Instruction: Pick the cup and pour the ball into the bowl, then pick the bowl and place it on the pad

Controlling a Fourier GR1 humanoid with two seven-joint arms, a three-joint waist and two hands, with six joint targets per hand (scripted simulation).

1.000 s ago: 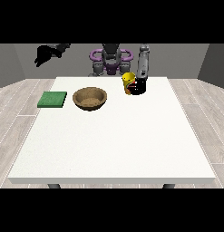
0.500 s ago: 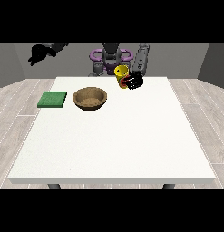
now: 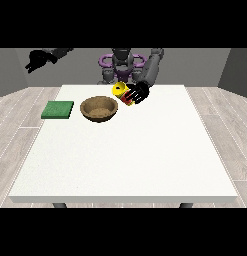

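The hand at the view's right [image 3: 138, 93] is curling its fingers round the tilted yellow cup [image 3: 120, 91], holding it above the white worktop [image 3: 145, 150] just beside the wooden bowl [image 3: 99, 108], with the green pad [image 3: 58, 109] lying further left, while the other hand [image 3: 36, 60] is hanging raised, its fingers unreadable

Bare room: white table [image 3: 125, 150], plank floor [image 3: 15, 120]

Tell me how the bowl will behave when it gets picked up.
The bowl looks wooden, so it is probably stiff and unlikely to flex in a grasp. It is wide and shallow with a broad base, so it should sit steady rather than tip or roll. Its rounded rim may be awkward to hold from one side.
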